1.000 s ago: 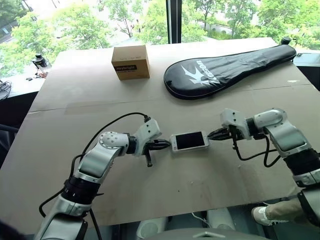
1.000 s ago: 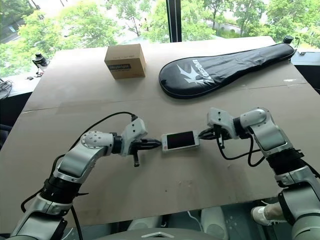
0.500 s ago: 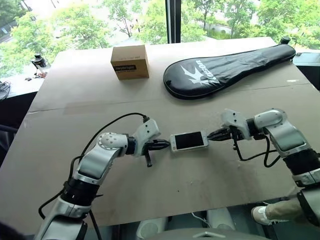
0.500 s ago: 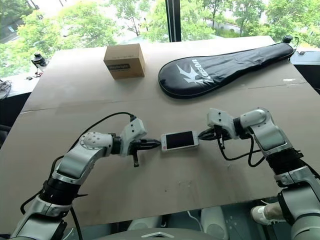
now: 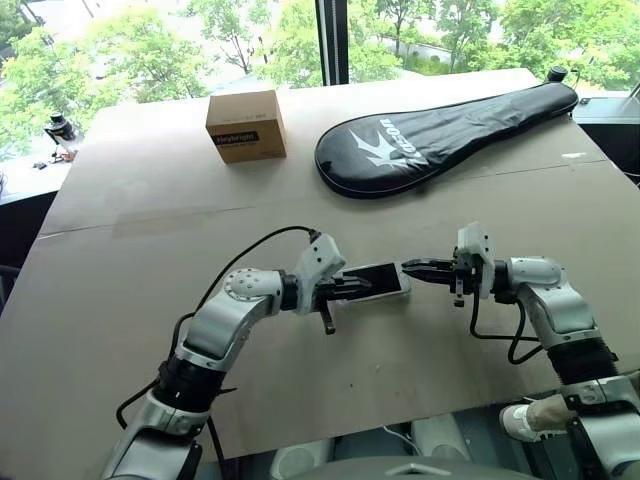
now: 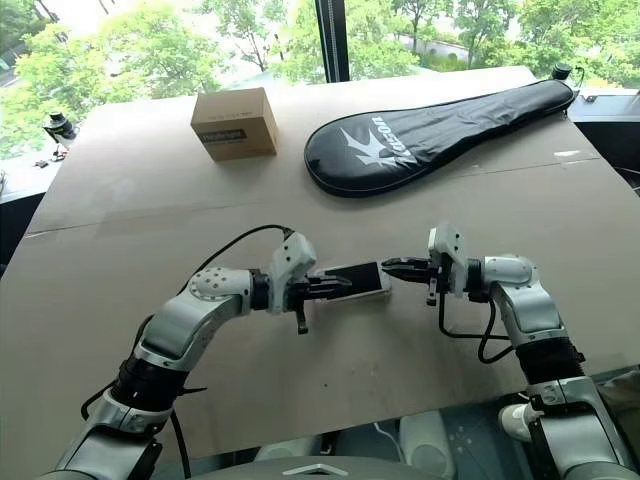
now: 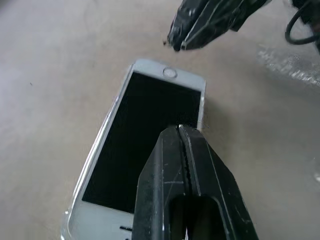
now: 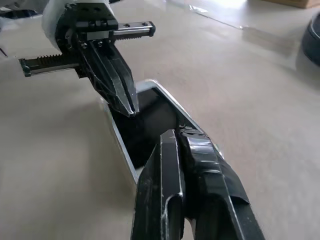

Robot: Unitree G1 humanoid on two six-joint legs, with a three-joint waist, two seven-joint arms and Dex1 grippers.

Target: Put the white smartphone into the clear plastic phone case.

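Phone [image 5: 378, 280] lies screen-up on the brown tabletop [image 5: 150, 250], mid-table between the two arms. A thin clear rim shows along its edge in the left wrist view, which I take to be the case [image 7: 66, 220]; hard to be sure the shell runs all round, as it is nearly invisible from the head camera.

Left gripper [image 7: 182, 131]: fingers pressed together, nothing between them, tips over the dark screen at the phone's left end. Contact with the glass looks likely but cannot be confirmed.

Right gripper [image 5: 412, 267]: fingers also closed and empty, tip just beside the phone's right end, the end with the round button.

Judged step: seating, i.e. pressing the phone down into the case with closed fingertips, one arm bracing each end.

Next move calls for downward pressure at corners and edges, while the opposite tip stops the phone sliding. Risk: a push along the table shifts the phone instead of seating it.
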